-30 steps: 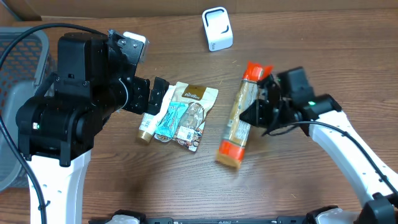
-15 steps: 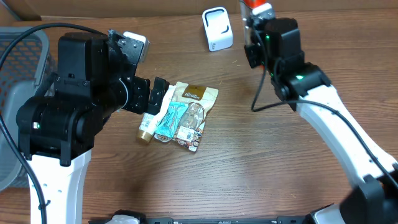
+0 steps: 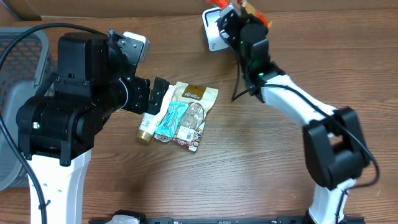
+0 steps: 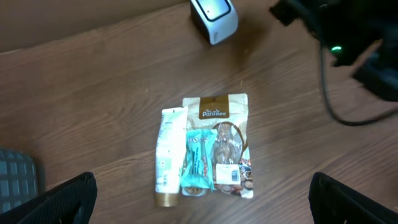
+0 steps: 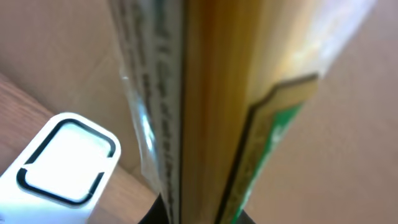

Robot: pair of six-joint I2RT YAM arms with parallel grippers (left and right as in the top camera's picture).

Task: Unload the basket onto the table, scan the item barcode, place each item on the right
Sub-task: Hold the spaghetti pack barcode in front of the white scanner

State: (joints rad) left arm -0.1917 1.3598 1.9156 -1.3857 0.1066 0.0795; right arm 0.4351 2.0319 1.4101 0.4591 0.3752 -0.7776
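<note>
White scanner (image 5: 62, 165), yellow-orange packet (image 5: 205, 93)

Count, overhead view.
Scanner (image 3: 216, 30): 1, upper centre.
Long packet (image 5: 205, 93): 1, top of frame.
Loose items on the desk (image 3: 261, 174), left of centre: 3, being one tube (image 3: 148, 124), one teal bar (image 3: 173, 119) and one pouch (image 3: 199, 96).
Basket (image 3: 15, 74): 1, left edge.
Arms: 2, being left arm (image 3: 62, 118) and right arm (image 3: 298, 106).
</note>
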